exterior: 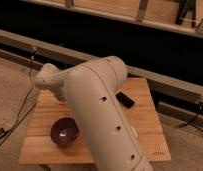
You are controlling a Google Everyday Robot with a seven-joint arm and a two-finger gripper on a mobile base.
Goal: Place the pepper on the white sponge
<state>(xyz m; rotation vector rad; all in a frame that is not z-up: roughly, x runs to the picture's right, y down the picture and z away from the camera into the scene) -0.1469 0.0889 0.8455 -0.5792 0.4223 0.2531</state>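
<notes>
I cannot see the claw itself from here: it sits somewhere below the pale wrist end (pixel 46 77) of the arm, over the far left part of the table, hidden behind the arm's own bulk. Its fingers are drawn together; whether anything is pinched between them I cannot tell.

The arm (pixel 102 117) fills the middle of my view. It rises from the bottom edge, bends at a rounded elbow near the centre, then turns left toward that wrist end. Small round holes run in a line along its big upper casing.

The pepper is out of my sight, and only a bit of the white sponge shows just right of the arm; the arm covers the whole middle of the table.

On the wooden table (pixel 145 127), a purple bowl (pixel 64 132) stands upright near the front left, its right edge cut off by the arm. A small flat black block (pixel 125 99) lies just right of the arm, toward the far side.

A dark cable (pixel 22 107) trails across the floor on the left, and another (pixel 192 120) hangs at the right.
</notes>
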